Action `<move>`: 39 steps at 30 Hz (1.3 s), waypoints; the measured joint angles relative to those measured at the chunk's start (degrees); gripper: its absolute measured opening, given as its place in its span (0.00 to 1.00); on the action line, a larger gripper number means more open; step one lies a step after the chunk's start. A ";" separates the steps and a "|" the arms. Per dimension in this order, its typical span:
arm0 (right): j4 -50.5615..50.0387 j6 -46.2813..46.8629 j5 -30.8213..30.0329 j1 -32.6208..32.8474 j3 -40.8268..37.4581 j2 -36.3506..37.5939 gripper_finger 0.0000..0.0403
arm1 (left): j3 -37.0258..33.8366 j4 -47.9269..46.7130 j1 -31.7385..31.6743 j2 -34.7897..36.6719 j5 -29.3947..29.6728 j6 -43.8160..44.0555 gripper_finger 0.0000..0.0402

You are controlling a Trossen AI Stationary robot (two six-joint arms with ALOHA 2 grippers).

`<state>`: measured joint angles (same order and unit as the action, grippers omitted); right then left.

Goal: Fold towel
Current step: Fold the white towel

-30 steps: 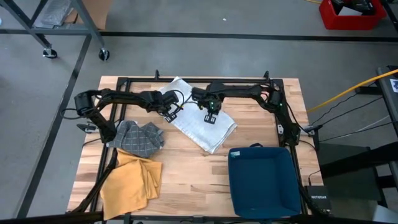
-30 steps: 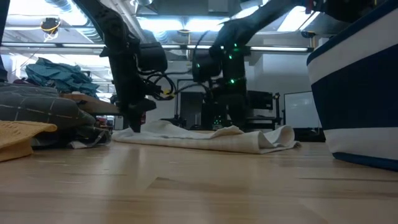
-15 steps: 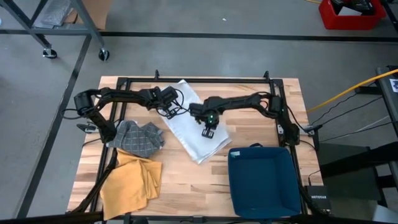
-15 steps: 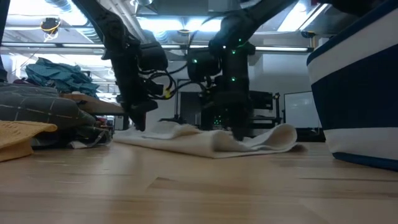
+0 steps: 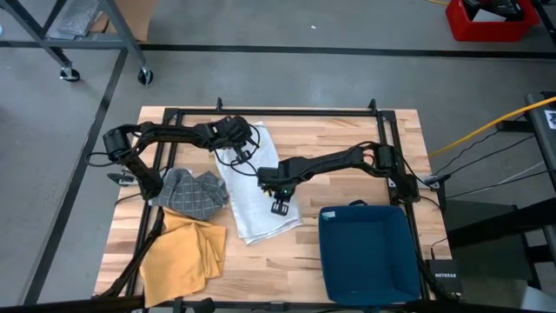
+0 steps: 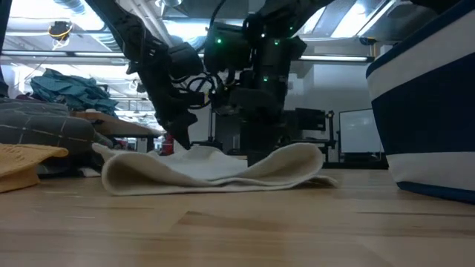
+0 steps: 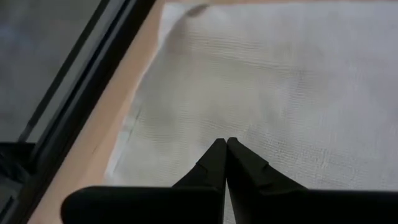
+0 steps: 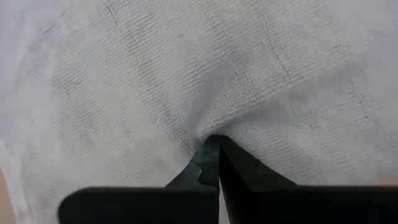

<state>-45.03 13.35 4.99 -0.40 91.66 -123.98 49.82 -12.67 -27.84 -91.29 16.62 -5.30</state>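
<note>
The white towel (image 5: 254, 185) lies lengthwise near the middle of the table (image 5: 365, 143), running from the far edge toward the near one. Left gripper (image 5: 234, 142), fingers pressed together, hovers over the far end; right gripper (image 5: 277, 193), likewise closed, presses on cloth inside the near part. Recommended: anchor the far end, carry an edge low and square across, avoiding creases. A grey checked cloth (image 5: 193, 189), yellow cloth (image 5: 184, 252) and blue bin (image 5: 365, 252) occupy the near half of the wooden surface.

Wooden table (image 5: 347, 139) bearing white towel (image 5: 256, 187), grey checked cloth (image 5: 193, 191), yellow cloth (image 5: 182, 252), blue bin (image 5: 369, 252).
</note>
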 joint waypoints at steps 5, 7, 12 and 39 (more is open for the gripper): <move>-0.59 -0.24 -6.57 -0.38 0.07 4.28 0.02 | 0.00 1.96 -0.08 1.35 -0.05 0.88 0.00; -0.04 -0.21 -8.56 -0.93 0.11 5.30 0.02 | 0.00 4.26 -0.08 1.41 -0.52 0.68 0.00; -0.07 -2.02 -11.03 -2.23 0.06 5.34 0.02 | 0.09 5.32 0.11 1.43 -10.16 1.30 0.00; -3.22 -3.09 -3.91 -2.68 -0.44 0.30 0.02 | 0.11 -1.33 4.15 -6.56 -7.39 3.79 0.00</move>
<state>-48.25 10.25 1.09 -3.08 91.22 -123.68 49.94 -13.99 -23.69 -97.85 9.23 -1.51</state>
